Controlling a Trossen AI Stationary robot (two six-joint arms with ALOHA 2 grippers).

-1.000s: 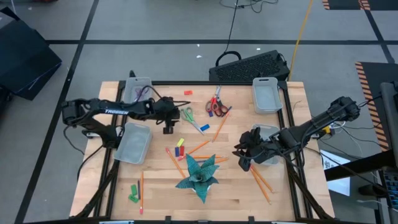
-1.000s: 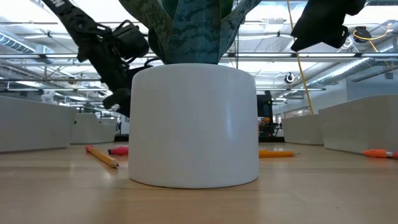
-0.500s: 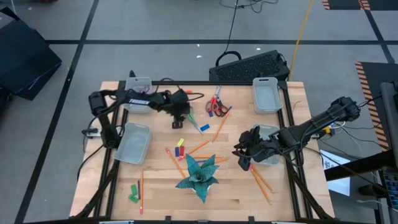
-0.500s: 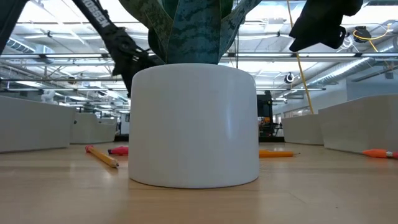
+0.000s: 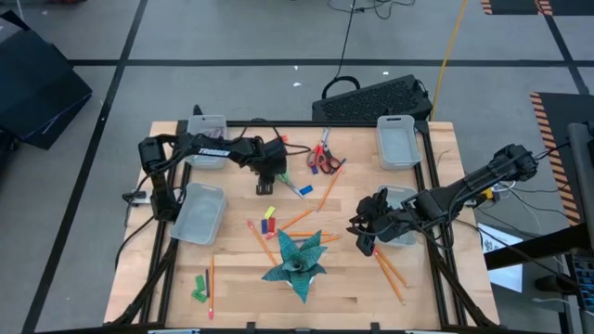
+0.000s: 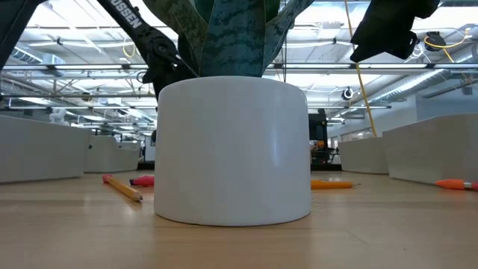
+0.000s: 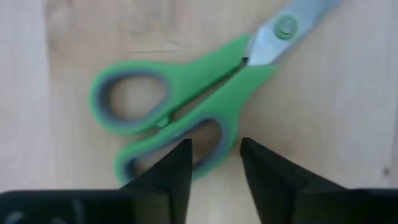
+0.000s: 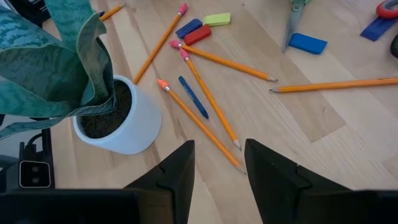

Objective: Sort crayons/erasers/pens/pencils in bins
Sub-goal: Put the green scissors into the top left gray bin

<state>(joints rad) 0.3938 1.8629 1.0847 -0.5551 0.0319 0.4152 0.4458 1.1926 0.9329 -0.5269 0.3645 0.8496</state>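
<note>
My left gripper [image 5: 269,178] is open above green-handled scissors [image 7: 186,93] in the middle of the table's far half. Its fingers straddle one handle loop [image 7: 208,140]. My right gripper [image 5: 364,237] hangs open to the right of the plant, over orange pencils [image 8: 205,81] and a dark blue pen [image 8: 193,96] lying flat on the wood. More pencils [image 5: 327,190] lie about the table's middle. Four bins stand far left [image 5: 210,124], left [image 5: 200,211], far right [image 5: 398,141] and right [image 5: 405,195]. My left gripper points down at the green scissors' handle, one finger [image 7: 168,171] on either side of a loop. I cannot tell whether it touches the handle. The scissors lie flat on the table.
A potted plant [image 5: 297,260] stands near the front middle and blocks much of the low view. Red scissors [image 5: 322,158], blue [image 5: 304,190] and red [image 5: 280,138] erasers, and coloured crayons [image 5: 269,219] [image 5: 200,292] are scattered. A black case with a handle sits beyond the far edge.
My left gripper has come down toward the green scissors, barely shifting across the table.
</note>
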